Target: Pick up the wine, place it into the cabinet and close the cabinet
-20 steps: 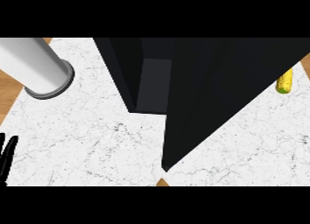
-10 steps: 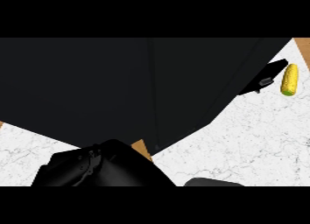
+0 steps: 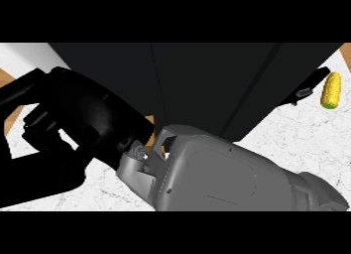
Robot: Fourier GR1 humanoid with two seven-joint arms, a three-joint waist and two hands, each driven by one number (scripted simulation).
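1. Since half a second ago, the black right robot hand (image 3: 69, 119) has swung up to fill the left of the frame. Its grey forearm (image 3: 222, 173) now crosses the lower centre. The yellow corn cob (image 3: 330, 90) at upper right has not shifted.
2. Whether that robot hand is wide or narrow I cannot tell.
3. The white cylindrical container shows only as a sliver at upper left, left of the tall black cabinet (image 3: 200, 84) on the white marble counter (image 3: 310, 139).
4. The container lies up and left of the hand, so the left arm looks nearer. Its long axis is hidden.
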